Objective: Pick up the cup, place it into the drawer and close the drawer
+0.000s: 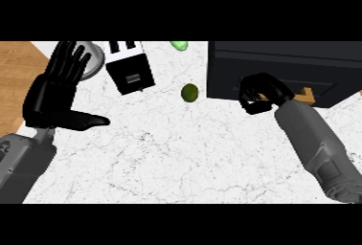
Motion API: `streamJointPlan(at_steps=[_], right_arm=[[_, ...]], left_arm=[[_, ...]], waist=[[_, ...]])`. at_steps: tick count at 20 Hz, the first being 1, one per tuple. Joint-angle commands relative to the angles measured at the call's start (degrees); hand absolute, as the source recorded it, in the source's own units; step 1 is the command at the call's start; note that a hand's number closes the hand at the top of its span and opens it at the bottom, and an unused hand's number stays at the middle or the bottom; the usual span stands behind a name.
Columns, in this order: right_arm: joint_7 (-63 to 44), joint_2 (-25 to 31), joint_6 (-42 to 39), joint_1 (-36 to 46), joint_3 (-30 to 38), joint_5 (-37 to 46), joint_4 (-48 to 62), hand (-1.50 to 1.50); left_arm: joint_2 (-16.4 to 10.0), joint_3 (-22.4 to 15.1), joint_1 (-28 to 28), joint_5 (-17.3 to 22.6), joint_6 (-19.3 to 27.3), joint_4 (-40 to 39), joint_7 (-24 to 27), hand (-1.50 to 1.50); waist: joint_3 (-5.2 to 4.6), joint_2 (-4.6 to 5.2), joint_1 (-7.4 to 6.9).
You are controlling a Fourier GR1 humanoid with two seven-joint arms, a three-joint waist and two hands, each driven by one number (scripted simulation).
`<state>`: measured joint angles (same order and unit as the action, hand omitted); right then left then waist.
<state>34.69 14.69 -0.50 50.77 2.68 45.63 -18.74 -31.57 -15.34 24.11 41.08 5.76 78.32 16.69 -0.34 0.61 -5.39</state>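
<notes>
The right hand [260, 93] is clenched round the left end of the wooden handle [306, 95] on the black drawer [283, 64], which sits at the countertop's [176, 153] far right corner. Just left of the drawer's front stands a small dark green rounded thing, probably a fruit such as a lime or avocado. It is on the bare countertop, apart from the hand and untouched. It looks light and stiff, with smooth sides that could slip. The white and black box [129, 67] stands further left, by the far edge. The left hand [56, 91] rests open at the left edge, fingers up.
</notes>
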Motion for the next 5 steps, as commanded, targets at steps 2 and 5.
streamJointPlan(at_steps=[2,5], right_arm=[[-6.0,5.4,2.5,6.7,4.2,-1.5,2.7,1.50],[-4.6,5.4,2.9,5.6,4.6,-1.9,3.3,1.50]], left_arm=[[1.2,-0.3,1.0,-0.1,-0.4,-0.5,0.1,-1.50],[1.1,-0.5,0.2,-0.2,-0.7,-0.5,-0.2,-1.50]], waist=[[0.58,2.50,-1.07],[0.60,2.35,-1.39]])
